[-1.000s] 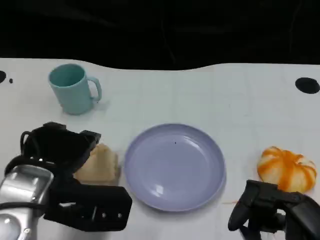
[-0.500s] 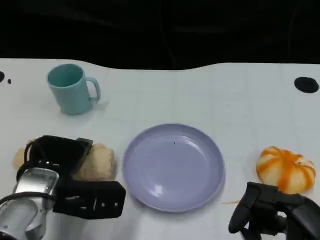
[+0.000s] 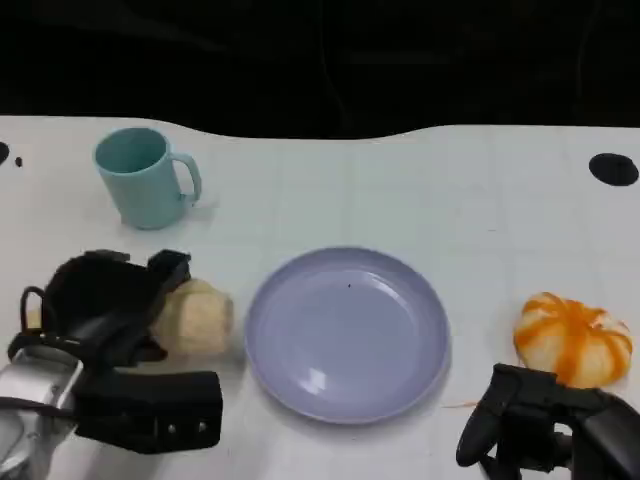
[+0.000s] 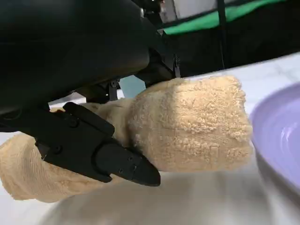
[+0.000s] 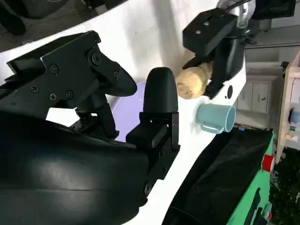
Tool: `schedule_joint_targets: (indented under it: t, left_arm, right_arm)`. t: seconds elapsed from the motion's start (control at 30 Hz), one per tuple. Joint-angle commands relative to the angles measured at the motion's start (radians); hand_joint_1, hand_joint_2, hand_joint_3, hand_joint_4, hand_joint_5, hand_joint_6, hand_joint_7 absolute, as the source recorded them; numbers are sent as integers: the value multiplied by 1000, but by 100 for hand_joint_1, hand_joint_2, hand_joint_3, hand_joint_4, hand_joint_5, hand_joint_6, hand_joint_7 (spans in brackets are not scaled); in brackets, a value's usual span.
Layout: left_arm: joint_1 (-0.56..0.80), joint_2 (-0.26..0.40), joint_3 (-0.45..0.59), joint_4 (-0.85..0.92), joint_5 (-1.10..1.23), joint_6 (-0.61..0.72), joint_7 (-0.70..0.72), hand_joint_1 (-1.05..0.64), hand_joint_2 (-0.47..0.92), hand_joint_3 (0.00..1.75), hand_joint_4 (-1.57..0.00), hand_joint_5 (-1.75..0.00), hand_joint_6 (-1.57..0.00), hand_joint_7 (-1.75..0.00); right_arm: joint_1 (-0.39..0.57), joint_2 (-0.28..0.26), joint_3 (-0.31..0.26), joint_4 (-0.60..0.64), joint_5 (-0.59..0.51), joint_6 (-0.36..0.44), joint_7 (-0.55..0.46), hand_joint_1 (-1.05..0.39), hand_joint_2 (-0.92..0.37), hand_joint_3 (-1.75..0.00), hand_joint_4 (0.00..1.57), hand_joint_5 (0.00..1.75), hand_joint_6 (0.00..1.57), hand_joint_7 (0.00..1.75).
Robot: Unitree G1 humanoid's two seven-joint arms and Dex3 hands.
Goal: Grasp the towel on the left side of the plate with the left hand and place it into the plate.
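Black fingers of the left robot hand wrap the beige terry towel, grasping it just left of the lavender plate, its free end near the plate's rim but still outside it. Behind the towel, farther from the robot than the plate, a teal mug stands on the white desk. Right of the plate lies an orange-striped pumpkin, and in front of it hovers the right robot hand, fingers curled, holding nothing.
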Motion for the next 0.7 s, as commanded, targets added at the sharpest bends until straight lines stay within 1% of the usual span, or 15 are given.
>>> schedule_joint_targets:
  t: [0.03,0.07,0.13,0.17,0.2,0.23,0.27,0.3,0.37,0.5,0.6,0.7]
  left_arm:
    - [24,36,46,-110,-8,32,-16,-27,92,13,-88,-175,-82,-98]
    - [28,35,54,-131,-13,37,-21,-27,90,16,-88,-175,-77,-111]
    - [36,33,67,-172,-18,42,-28,-24,87,22,-88,-175,-65,-156]
    - [38,33,71,-184,-18,43,-30,-23,86,23,-88,-175,-63,-164]
    - [40,33,73,-192,-17,43,-32,-23,85,24,-88,-175,-63,-168]
    - [42,26,76,-233,-15,46,-41,-23,85,24,-88,-175,-62,-171]
    - [44,19,76,-277,-9,51,-51,-24,73,47,-90,-175,-62,-173]
    - [45,13,75,-309,-5,56,-60,-25,66,62,-90,-175,-62,-174]
    - [46,-13,72,-365,-14,53,-66,-26,57,79,-91,-175,-62,-174]
    - [22,-82,50,-427,-23,60,-98,-25,47,99,-93,-175,-62,-175]
    - [-5,-134,34,-424,-28,66,-120,-26,44,106,-91,-175,-62,-175]
    - [-33,-179,13,-399,-19,78,-137,-26,39,111,-94,-175,-66,-175]
  right_arm:
    - [-2,-2,-4,1,15,0,3,-10,-58,-105,73,173,67,139]
    - [0,0,-4,-2,20,6,2,-10,-59,-105,73,172,67,139]
    - [4,4,-2,-13,22,20,-4,-10,-59,-104,73,172,67,139]
    - [5,5,-1,-16,22,23,-6,-10,-59,-104,73,172,67,139]
    - [6,5,-1,-18,22,26,-7,-10,-59,-104,73,173,67,139]
    - [7,4,-3,-17,23,23,-5,-10,-59,-104,73,173,67,139]
    - [7,2,-6,-16,25,20,-3,-9,-60,-105,72,174,66,139]
    - [7,1,-9,-15,26,18,-2,-8,-60,-105,72,174,66,139]
    - [7,-4,-15,-10,27,13,3,-8,-61,-106,71,174,65,140]
    - [5,-13,-26,-6,27,11,10,-9,-60,-105,71,173,65,139]
    - [7,-9,-24,2,30,0,11,-8,-60,-105,72,173,65,139]
    - [4,-14,-21,6,22,-6,11,-8,-60,-106,72,174,65,139]
